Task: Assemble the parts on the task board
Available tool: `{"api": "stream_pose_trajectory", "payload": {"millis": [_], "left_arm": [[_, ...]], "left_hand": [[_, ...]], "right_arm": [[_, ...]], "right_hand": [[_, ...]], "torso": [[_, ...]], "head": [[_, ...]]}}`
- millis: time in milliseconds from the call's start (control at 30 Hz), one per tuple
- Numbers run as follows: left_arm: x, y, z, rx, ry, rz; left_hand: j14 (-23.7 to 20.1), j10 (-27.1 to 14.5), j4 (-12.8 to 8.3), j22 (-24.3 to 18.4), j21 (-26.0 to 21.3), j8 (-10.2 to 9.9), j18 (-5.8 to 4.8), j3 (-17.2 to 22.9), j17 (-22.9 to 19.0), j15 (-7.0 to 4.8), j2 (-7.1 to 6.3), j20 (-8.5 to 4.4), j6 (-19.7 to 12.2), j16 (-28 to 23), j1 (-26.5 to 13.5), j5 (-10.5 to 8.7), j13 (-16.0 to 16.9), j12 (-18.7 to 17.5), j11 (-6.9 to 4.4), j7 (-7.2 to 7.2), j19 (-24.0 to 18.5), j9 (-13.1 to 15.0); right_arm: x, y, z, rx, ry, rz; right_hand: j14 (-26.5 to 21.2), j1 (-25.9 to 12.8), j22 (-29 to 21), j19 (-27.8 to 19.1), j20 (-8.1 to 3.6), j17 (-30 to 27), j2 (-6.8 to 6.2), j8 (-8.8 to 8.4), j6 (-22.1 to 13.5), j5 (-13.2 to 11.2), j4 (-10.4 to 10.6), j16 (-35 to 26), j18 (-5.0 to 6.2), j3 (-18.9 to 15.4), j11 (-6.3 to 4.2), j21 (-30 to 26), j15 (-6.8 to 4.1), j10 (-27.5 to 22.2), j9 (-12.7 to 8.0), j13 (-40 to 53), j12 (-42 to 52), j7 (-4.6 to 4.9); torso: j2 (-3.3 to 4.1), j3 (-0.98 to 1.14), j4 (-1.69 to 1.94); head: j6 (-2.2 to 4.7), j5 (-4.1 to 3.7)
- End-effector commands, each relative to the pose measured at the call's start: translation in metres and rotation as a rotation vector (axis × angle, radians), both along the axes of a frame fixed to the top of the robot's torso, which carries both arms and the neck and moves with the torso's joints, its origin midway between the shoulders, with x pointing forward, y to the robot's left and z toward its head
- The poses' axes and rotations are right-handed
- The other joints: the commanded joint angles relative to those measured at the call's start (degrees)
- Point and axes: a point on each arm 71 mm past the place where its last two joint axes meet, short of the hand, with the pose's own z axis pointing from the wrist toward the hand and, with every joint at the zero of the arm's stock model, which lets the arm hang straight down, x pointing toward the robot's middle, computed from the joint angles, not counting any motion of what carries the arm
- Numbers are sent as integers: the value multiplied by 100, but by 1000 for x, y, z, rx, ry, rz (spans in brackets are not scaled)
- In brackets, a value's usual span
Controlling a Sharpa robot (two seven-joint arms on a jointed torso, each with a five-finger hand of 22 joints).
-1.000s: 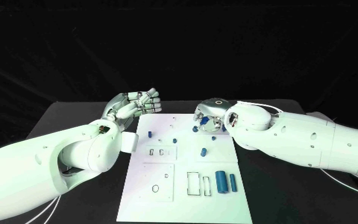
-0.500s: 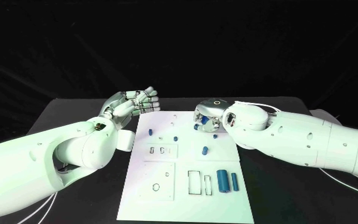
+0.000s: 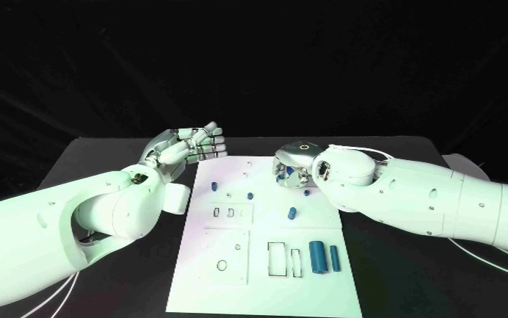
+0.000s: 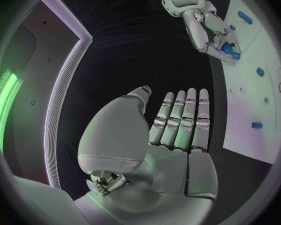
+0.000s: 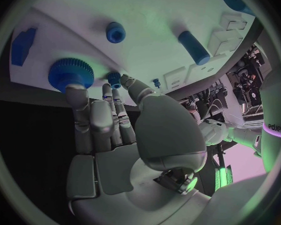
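Observation:
The white task board (image 3: 265,288) lies in the middle of the table. My right hand (image 3: 294,165) hangs over its far end with the fingers pointing down. In the right wrist view its fingertips (image 5: 75,92) touch a blue gear (image 5: 70,73), and a small blue peg (image 5: 114,77) sits between fingers and thumb. Whether either is gripped I cannot tell. My left hand (image 3: 193,145) is raised beside the board's far left corner, palm flat, fingers straight and together, holding nothing. The left wrist view shows the right hand (image 4: 209,27) on the blue pieces (image 4: 228,49).
Blue pegs (image 3: 213,185) (image 3: 249,195) (image 3: 308,192) stand in the board, and a short blue cylinder (image 3: 291,214) lies mid-board. A thick blue cylinder (image 3: 318,256) and a thinner one (image 3: 335,258) lie near the right edge beside rectangular slots (image 3: 275,258). Black table (image 3: 402,274) surrounds the board.
The whole head picture has shifted a little. Both hands keep about the same places relative to the board, and the right hand's fingers stay at the blue gear.

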Motion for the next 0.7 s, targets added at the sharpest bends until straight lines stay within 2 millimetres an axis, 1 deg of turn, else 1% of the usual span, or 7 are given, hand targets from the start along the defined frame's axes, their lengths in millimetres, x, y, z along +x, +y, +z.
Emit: {"api": "stream_pose_trajectory", "payload": {"millis": [33,167,267,500,600,700], "left_arm": [[0,-2,2,-12,-2,-23],[0,-1,3,-11,-1,-21],[0,-1,3,-10,-1,-20],[1,0,2,-9,0,-19],[1,0,2,-9,1,-19],[1,0,2,-9,2,-19]], "left_hand": [[5,-28,-21,-7,-5,-33,41,10,-6,42,13,-3,-30,-31,45,-13,-7,-6,23,134,26,-5],[6,-28,-23,-9,-6,-34,41,13,-5,43,15,-3,-29,-33,50,-13,-7,-5,24,136,27,-4],[6,-28,-23,-9,-6,-34,41,13,-5,43,15,-3,-29,-33,50,-13,-7,-5,24,136,27,-4],[6,-28,-23,-9,-6,-34,41,13,-5,43,15,-3,-29,-33,50,-13,-7,-5,24,136,27,-4],[6,-28,-23,-9,-6,-34,41,13,-5,43,15,-3,-29,-33,50,-13,-7,-5,24,136,27,-4],[6,-28,-23,-9,-6,-34,41,13,-5,43,15,-3,-29,-33,50,-13,-7,-5,24,136,27,-4]], "right_arm": [[0,0,-2,-27,7,4],[0,-1,-3,-30,9,0],[0,-2,-3,-32,9,-2],[-1,-2,-1,-28,-8,-2],[-2,-1,0,-21,-21,3],[-3,1,2,-5,-41,8]], "right_hand": [[27,65,26,38,-20,5,19,45,70,24,0,39,-66,65,-28,30,3,44,18,6,22,-4],[56,105,182,105,-30,115,35,72,140,7,6,120,-87,136,-44,137,-9,111,37,14,55,-13],[94,143,365,195,-43,233,41,92,192,-27,2,203,-114,203,-64,265,-27,186,53,24,87,-24],[150,197,619,312,-68,412,33,134,298,-55,-4,327,-151,322,-99,442,-58,292,91,35,125,-53],[210,268,819,414,-92,650,41,181,391,-58,-39,461,-181,394,-136,581,-90,403,132,59,172,-78],[231,396,951,473,-124,742,77,228,479,-88,-108,517,-198,482,-177,676,-127,544,178,100,236,-98]], "torso": [[21,1,16],[36,2,22],[39,3,20],[58,7,29],[66,9,30],[73,8,35]], "head": [[-18,4],[-14,4],[-19,6],[-25,13],[-26,18],[-22,20]]}}
